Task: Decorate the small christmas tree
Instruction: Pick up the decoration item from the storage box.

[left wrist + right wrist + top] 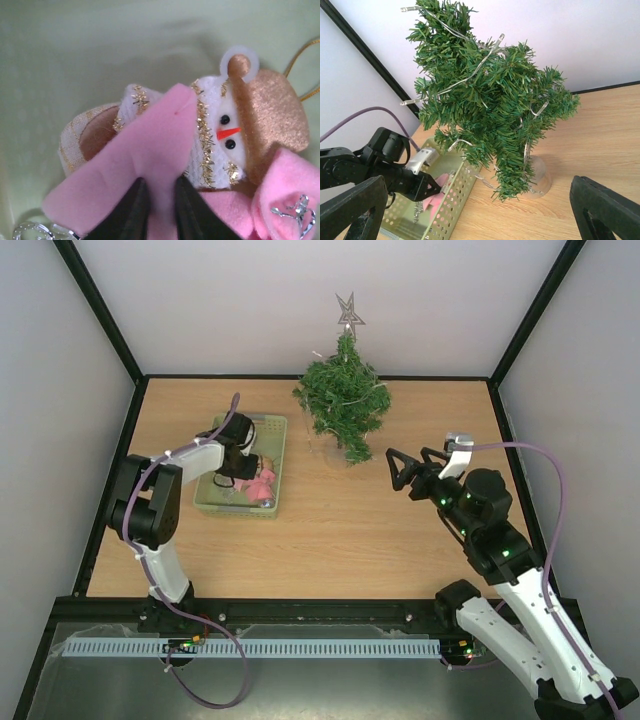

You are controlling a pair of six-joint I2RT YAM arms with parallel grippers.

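Observation:
The small christmas tree (345, 400) stands at the back middle of the table, strung with a clear light string and topped by a silver star (349, 312). It also fills the right wrist view (490, 100). My left gripper (243, 472) reaches down into the pale green basket (275, 445). In the left wrist view my left gripper (159, 200) is shut on a pink felt bow lying over a snowman ornament (225, 132) with a gold hat and loop. My right gripper (405, 468) is open and empty, right of the tree, pointing at it.
A silver tinsel piece (295, 215) lies beside the snowman in the basket. The tree stands in a clear round base (538, 176). The basket's perforated wall (445, 200) is just left of the tree. Black frame posts and white walls enclose the table.

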